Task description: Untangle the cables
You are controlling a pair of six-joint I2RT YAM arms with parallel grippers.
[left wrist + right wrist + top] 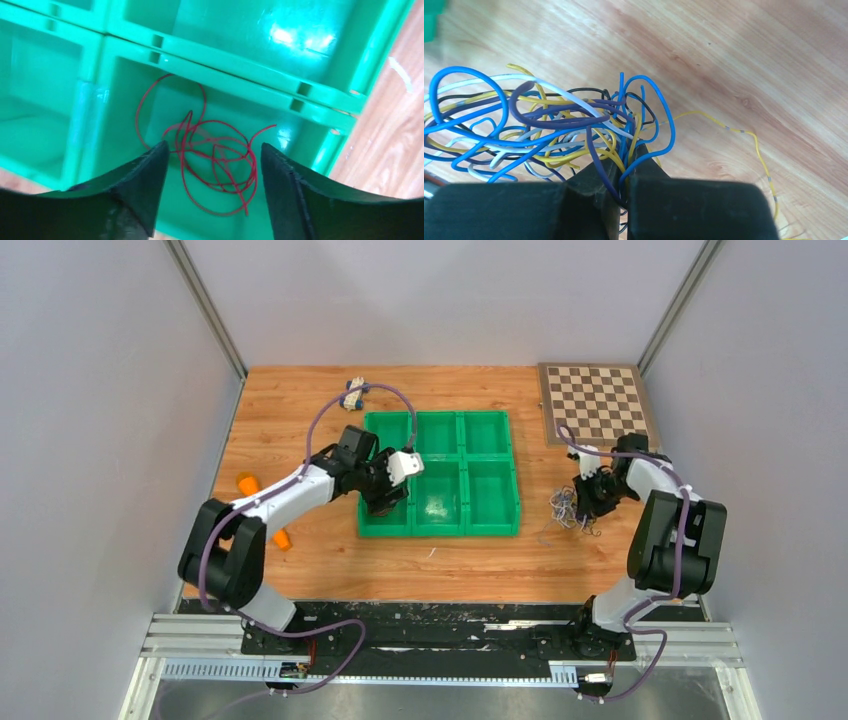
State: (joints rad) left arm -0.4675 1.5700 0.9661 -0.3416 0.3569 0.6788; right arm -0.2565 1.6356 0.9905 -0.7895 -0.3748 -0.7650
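A tangle of thin cables (549, 125) in blue, yellow, white, black and dark purple lies on the wooden table right of the green tray; it also shows in the top view (565, 508). My right gripper (626, 159) is shut on several strands of this tangle. A loose dark red cable (215, 160) lies coiled in the front left compartment of the green tray (490, 528). My left gripper (212, 152) hangs open and empty just above that red cable, one finger on each side of it.
A chessboard (597, 402) lies at the back right. A small toy car (352, 393) sits behind the tray. Two orange pieces (247, 483) lie by the left arm. A single yellow wire (744, 137) trails right of the tangle.
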